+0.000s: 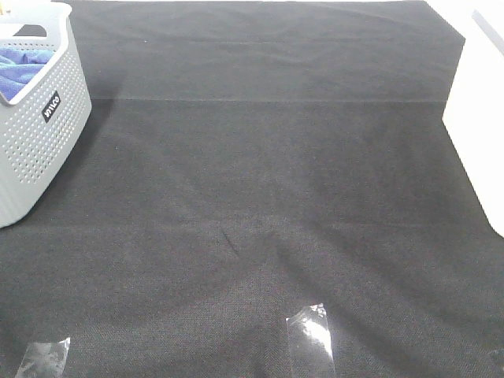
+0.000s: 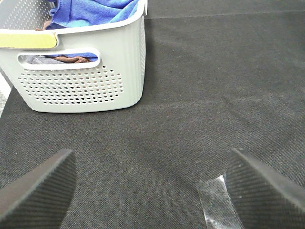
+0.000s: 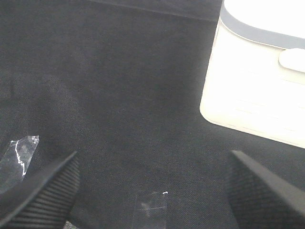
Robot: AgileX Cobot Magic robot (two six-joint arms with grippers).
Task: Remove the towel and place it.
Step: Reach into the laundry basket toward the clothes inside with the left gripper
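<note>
The towel (image 1: 20, 69) sits bunched inside the grey perforated basket (image 1: 39, 150) at the far-left corner of the worktop (image 1: 260, 181), w/ its blue folds lying up against the rim. Thru the basket's handle slot in the left wrist view, a brown item (image 2: 71, 59) shows under it. The worktop is covered w/ a black cloth (image 1: 236, 260), creased straight across its far part. The left end effector (image 2: 152, 191) is spread wide, its ribbed fingers (image 2: 43, 191) over the cloth nr the basket. There is nothing btwn them, and they are apart from both basket & towel. The right end effector (image 3: 152, 195) is likewise wide apart & holds nothing. It is over the cloth nr a white bin (image 3: 257, 90) that stands at the right edge of the worktop. Clear tape (image 1: 309, 335) lies flat on the cloth along the near edge, one strip approx. mid-edge & a second strip by the near-left corner.
</note>
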